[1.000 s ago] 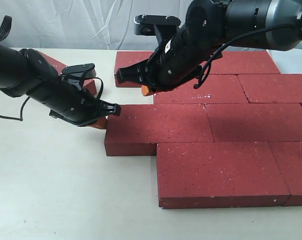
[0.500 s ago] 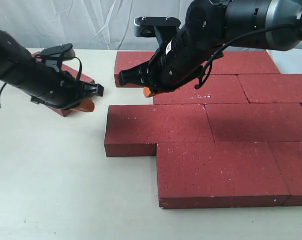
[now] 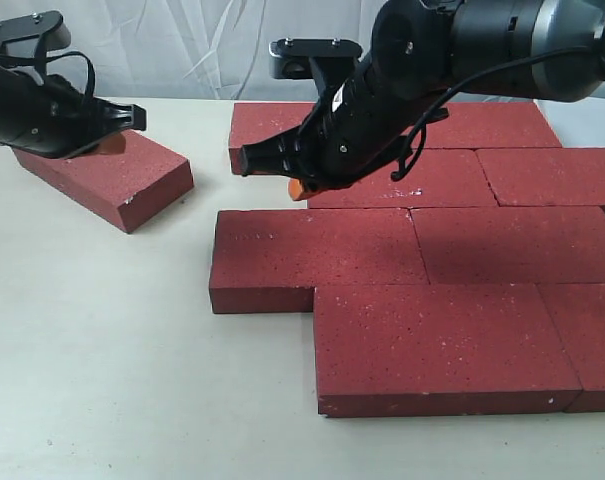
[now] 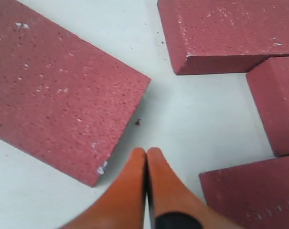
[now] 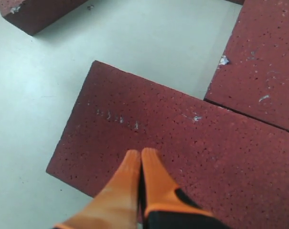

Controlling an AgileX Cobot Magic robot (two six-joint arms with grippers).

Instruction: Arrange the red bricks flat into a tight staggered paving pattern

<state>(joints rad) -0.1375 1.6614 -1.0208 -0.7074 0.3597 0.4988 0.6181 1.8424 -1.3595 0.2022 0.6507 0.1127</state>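
Several red bricks lie flat in staggered rows on the right. Their left-most middle brick juts out toward the bare table. One loose red brick lies apart at the far left, skewed to the rows. My left gripper is shut and empty over that loose brick's far edge. In the left wrist view its tips hang above the table, beside the loose brick's corner. My right gripper is shut and empty. Its tips hover over the jutting brick.
A back-row brick sits partly behind the right arm. The white table stretches across the left and front. A gap of table separates the loose brick from the rows. A pale curtain hangs behind.
My left arm has pulled back from the jutting brick's left end to the far left, uncovering the loose brick. The right arm has barely moved.
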